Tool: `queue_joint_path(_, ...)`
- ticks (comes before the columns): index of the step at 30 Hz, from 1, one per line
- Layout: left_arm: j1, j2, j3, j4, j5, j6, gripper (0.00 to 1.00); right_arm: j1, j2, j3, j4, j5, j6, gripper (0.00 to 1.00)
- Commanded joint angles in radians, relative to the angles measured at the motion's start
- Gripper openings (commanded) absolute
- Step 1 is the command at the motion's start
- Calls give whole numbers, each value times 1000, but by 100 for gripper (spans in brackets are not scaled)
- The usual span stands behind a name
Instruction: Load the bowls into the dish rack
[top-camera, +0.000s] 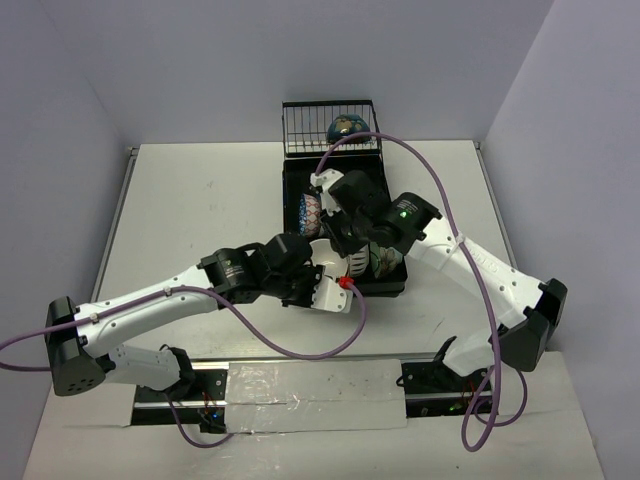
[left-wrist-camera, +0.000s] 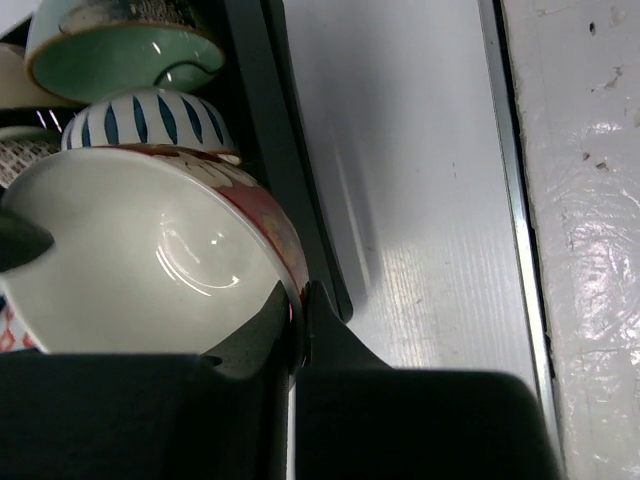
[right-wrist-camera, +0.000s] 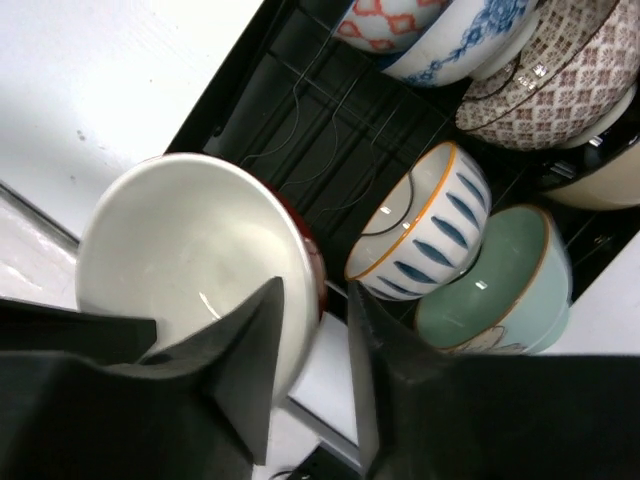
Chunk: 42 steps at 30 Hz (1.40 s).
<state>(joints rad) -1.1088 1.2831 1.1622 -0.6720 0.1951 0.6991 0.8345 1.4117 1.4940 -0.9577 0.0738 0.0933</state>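
A bowl, white inside and red outside (left-wrist-camera: 150, 250), hangs tilted over the near left edge of the black dish rack (top-camera: 295, 180). My left gripper (left-wrist-camera: 298, 290) is shut on its rim. My right gripper (right-wrist-camera: 312, 290) is open and straddles the same bowl's rim (right-wrist-camera: 180, 240), one finger inside and one outside with a gap. In the rack lie a blue-striped bowl (right-wrist-camera: 430, 235), a pale green bowl (right-wrist-camera: 490, 275), a brown-patterned bowl (right-wrist-camera: 560, 90), a blue-white bowl (right-wrist-camera: 460, 45) and a red-patterned bowl (right-wrist-camera: 385, 18). A blue bowl (top-camera: 347, 127) sits in the wire basket (top-camera: 305, 128).
The rack's raised black rim (left-wrist-camera: 270, 120) runs beside the held bowl. A metal strip (left-wrist-camera: 520, 200) borders the white table. Grey tape (top-camera: 315, 385) covers the near edge between the arm bases. Walls close in on both sides and at the back.
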Motion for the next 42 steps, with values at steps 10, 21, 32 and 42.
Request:
queue_joint_path(10, 13, -108, -54, 101, -25, -85, 0, -18, -111, 34, 111, 32, 37, 77)
queue_joint_path(21, 194, -240, -268, 746, 135, -681, 0, -187, -484, -282, 468, 72, 146, 100)
queue_joint_path(32, 296, -231, -571, 1491, 115, -1429, 0, -248, -764, -551, 700, 149, 163, 100)
queue_joint_path(42, 316, -125, -768, 1805, -46, -1664, 0, -253, -813, -591, 689, 190, 109, 100)
